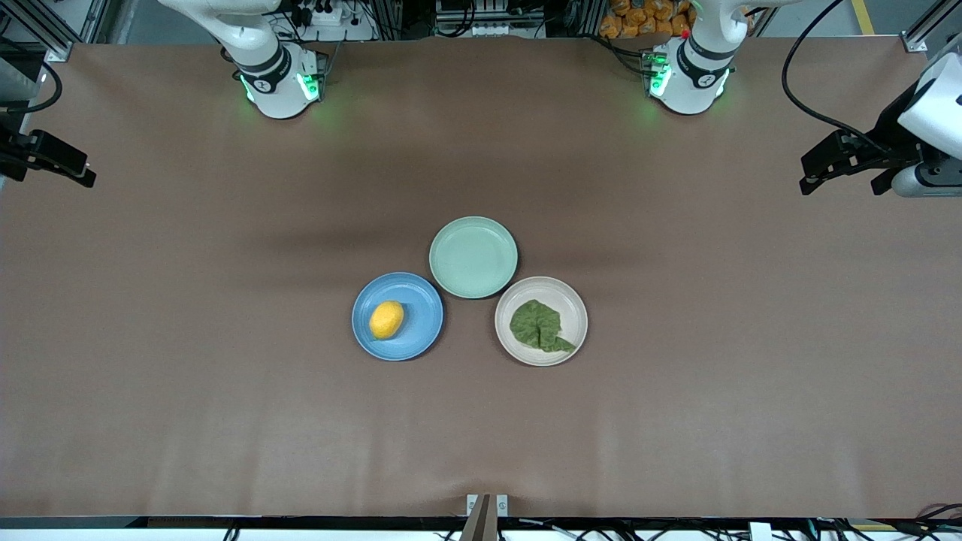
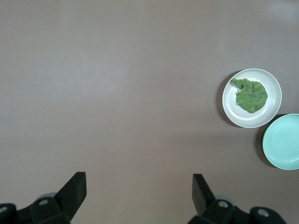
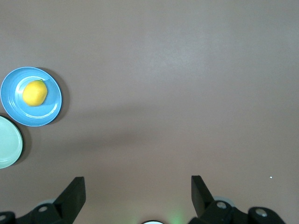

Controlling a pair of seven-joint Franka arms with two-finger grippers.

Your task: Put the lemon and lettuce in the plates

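1. Front view: lemon lies in the blue plate, toward the right arm's end of the worktop. Lettuce lies flat in the beige plate, toward the left arm's end. A mint-green plate sits between them, farther from the camera, just beside both. The left hand hangs over the worktop's edge at its own end, jaws wide and holding nothing; the right hand hangs over the other edge.
2. Left wrist view: left hand stands wide over bare worktop; lettuce rests in the beige plate, well apart from it.
3. Right wrist view: right hand stands wide, holding nothing; lemon sits in the blue plate, well apart.
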